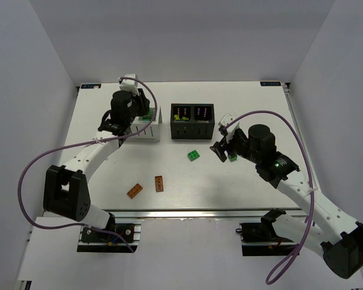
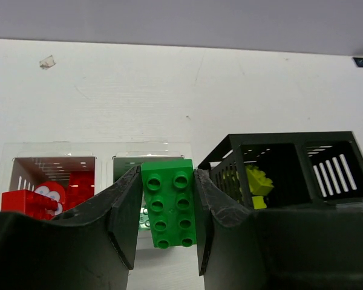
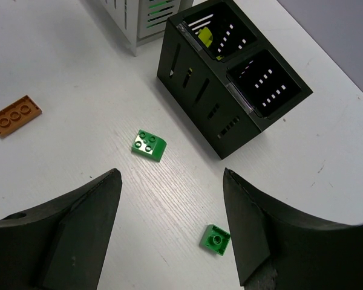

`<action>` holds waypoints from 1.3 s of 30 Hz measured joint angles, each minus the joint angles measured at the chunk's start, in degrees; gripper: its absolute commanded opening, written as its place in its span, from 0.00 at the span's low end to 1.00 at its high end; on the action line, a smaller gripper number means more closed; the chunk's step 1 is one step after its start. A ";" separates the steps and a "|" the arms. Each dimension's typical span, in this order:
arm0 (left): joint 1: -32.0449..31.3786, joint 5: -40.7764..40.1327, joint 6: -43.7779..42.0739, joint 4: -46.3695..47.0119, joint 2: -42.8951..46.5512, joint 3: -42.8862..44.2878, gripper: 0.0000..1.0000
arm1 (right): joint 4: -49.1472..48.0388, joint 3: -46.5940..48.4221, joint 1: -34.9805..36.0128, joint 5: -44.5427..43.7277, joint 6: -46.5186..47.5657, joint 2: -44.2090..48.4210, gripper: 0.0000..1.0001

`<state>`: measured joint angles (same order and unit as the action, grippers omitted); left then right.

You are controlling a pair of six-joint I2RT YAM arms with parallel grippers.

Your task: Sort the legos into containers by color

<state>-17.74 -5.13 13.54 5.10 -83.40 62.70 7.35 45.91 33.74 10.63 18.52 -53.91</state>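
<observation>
Clamping a green brick [image 2: 168, 202], left fingers [image 2: 122, 211] hover apparently above white box [image 1: 149, 130]; right fingers [image 3: 85, 223] spread wide over counter [image 3: 78, 66].

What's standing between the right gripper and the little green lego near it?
Nothing visible. The right gripper is open over the small green lego, which lies alone beside one finger; the black container sits farther off.

We take this for a robotics lab test cell. A white surface [image 1: 230, 187] is boxed in by plain white walls [image 1: 36, 72] on three sides. The left arm [image 1: 88, 158] and the right arm [image 1: 302, 193] are bolted by a metal rail [image 1: 187, 213] at its near edge. Purple cables [image 1: 20, 187] loop off both.
</observation>
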 measured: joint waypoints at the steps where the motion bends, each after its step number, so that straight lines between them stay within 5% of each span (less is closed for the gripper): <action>1: 0.00 -0.20 -0.17 0.04 -0.90 0.15 0.16 | -0.04 0.00 0.00 0.00 0.02 0.00 0.73; 6: 0.00 -1.46 -1.16 0.33 -4.09 0.20 0.24 | -0.24 -0.02 0.00 0.00 0.11 -0.07 0.74; 8: 0.00 -2.03 -1.62 0.70 -5.22 0.20 0.35 | -0.24 -0.02 -0.02 -0.02 0.15 -0.11 0.74; 22: 0.00 -3.52 -1.88 1.33 -9.79 0.24 0.59 | -0.26 -0.70 -0.02 0.02 0.39 -0.46 0.74; 27: 0.00 -4.02 -1.88 0.15 -8.55 0.24 0.82 | -0.26 -0.72 -0.02 0.07 0.70 -0.59 0.77; 30: 0.00 -3.74 -1.33 -1.27 -4.98 0.11 0.82 | -0.22 -0.70 -0.02 0.22 1.05 -1.33 0.78; 32: 0.02 -2.40 -0.37 -2.03 -0.37 -0.94 0.98 | -0.17 -0.70 -0.20 0.31 1.38 -2.38 0.79; 39: 0.02 2.47 7.21 0.04 26.36 -13.29 0.98 | 2.62 -0.39 -1.38 -1.60 4.90 -8.68 0.84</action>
<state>-17.72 -2.66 20.75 5.15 -57.04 49.41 9.98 45.52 32.36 9.04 23.42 -62.59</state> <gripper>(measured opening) 0.982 0.829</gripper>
